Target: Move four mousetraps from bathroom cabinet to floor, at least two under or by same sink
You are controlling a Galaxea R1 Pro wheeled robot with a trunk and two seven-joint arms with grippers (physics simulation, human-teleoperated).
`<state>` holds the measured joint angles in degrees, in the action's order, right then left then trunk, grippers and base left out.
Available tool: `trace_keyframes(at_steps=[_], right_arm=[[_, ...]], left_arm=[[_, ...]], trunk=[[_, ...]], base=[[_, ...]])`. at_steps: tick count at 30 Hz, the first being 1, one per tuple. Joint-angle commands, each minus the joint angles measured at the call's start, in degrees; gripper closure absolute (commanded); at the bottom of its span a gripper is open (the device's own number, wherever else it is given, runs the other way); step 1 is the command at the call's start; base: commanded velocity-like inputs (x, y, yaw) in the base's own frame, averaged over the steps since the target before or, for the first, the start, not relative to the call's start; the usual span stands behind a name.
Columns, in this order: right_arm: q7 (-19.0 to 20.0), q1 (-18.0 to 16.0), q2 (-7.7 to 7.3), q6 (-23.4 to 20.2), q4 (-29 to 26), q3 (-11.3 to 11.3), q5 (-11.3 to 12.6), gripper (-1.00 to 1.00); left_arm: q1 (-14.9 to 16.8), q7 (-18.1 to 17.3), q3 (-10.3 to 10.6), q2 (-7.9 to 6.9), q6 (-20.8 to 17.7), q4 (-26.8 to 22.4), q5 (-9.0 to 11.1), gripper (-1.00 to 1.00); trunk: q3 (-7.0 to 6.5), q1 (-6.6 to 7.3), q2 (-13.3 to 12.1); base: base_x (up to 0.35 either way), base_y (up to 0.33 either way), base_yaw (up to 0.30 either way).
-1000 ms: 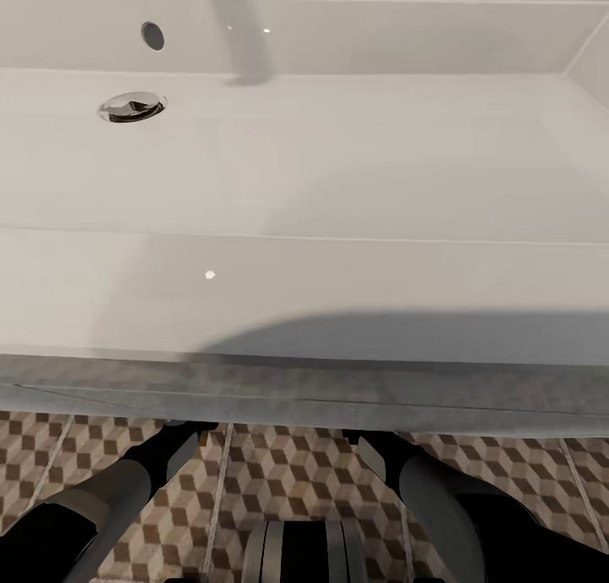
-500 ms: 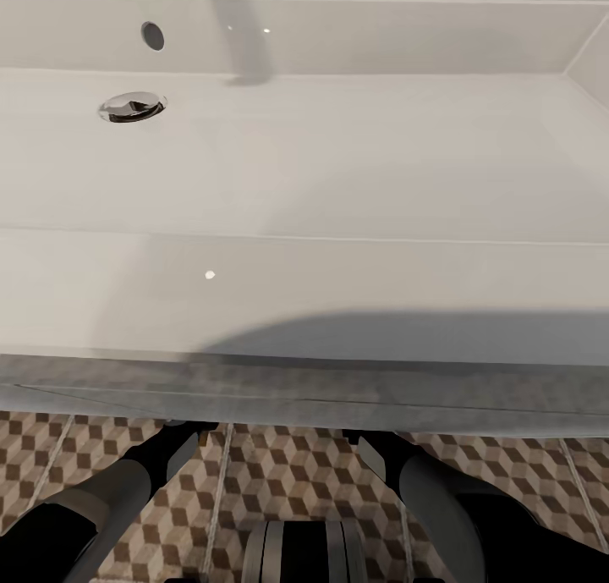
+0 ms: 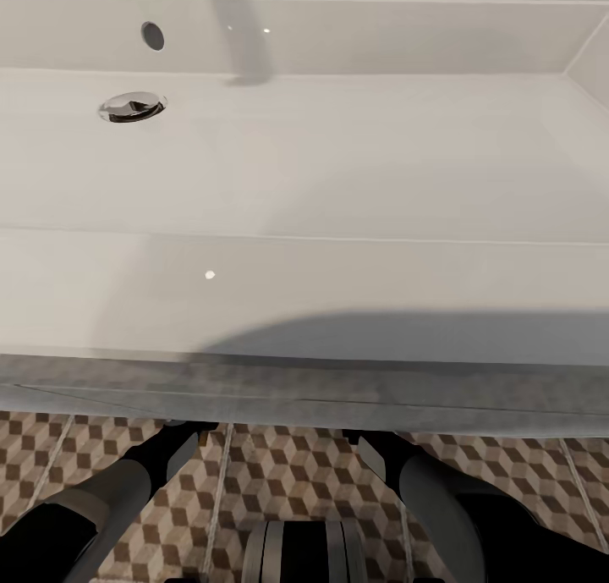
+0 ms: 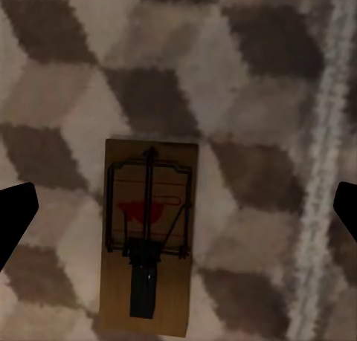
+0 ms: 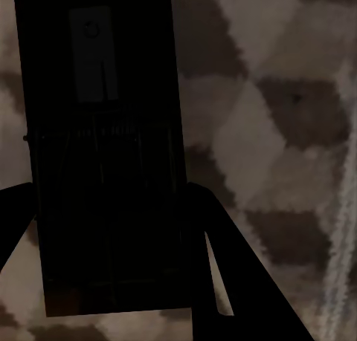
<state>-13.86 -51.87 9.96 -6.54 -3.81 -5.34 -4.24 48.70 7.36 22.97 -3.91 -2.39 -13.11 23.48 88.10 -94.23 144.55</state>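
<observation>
Under the wide white rectangular basin (image 3: pixel 304 168) w/ chrome drain (image 3: pixel 133 107), both arms reach down past the vanity's front edge onto the brown/beige/cream cube-pattern tile floor (image 3: pixel 279 473). Left wrist cam: small flat tan wooden mousetrap w/ dark wire and red patch (image 4: pixel 149 233) lies flat on the tiles, left gripper (image 4: pixel 178 207) spread wide, fingertips (image 4: pixel 15 215) well apart either side, not touching it, so that one reads as released. Right wrist cam: second flat rectangular mousetrap, dark in shadow (image 5: pixel 104 163), sits between the right gripper's fingers (image 5: pixel 223 281), looks clamped on it, board close over the floor; can't tell if it's touching down yet. Step imo: placing traps by the sink. Next: lower right trap flat on the tiles, open, pull both arms back clear w/o nudging either trap
</observation>
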Motion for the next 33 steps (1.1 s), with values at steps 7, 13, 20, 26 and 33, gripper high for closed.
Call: trace_keyframes(at_steps=[7,13,20,26,33], right_arm=[[-0.3,-0.9,0.03,-0.4,0.0,-0.6,-0.1,1.00],[-0.3,-0.9,0.03,-0.3,0.0,-0.7,-0.1,1.00],[-0.3,-0.9,0.03,-0.3,-0.1,-0.7,-0.1,1.00],[-0.3,-0.9,0.03,-0.3,0.0,-0.7,-0.1,1.00],[-0.4,-0.9,0.03,-0.3,0.0,-0.7,0.0,1.00]], left_arm=[[0.0,0.4,0.5,-0.05,-0.2,-0.1,0.4,-1.00],[0.0,0.4,0.5,-0.05,-0.2,-0.1,0.4,-1.00],[0.0,0.4,0.5,-0.05,-0.2,-0.1,0.4,-1.00],[0.0,0.4,0.5,-0.10,-0.2,-0.1,0.4,-1.00],[0.0,0.4,0.5,-0.13,-0.2,-0.1,0.4,-1.00]], trunk=[[0.02,0.01,0.0],[0.02,0.01,0.0],[0.02,0.01,0.0],[0.02,0.01,0.0],[0.02,0.01,0.0]], base=[[0.000,0.000,0.000],[0.000,0.000,0.000],[0.000,0.000,0.000],[0.000,0.000,0.000],[0.000,0.000,0.000]])
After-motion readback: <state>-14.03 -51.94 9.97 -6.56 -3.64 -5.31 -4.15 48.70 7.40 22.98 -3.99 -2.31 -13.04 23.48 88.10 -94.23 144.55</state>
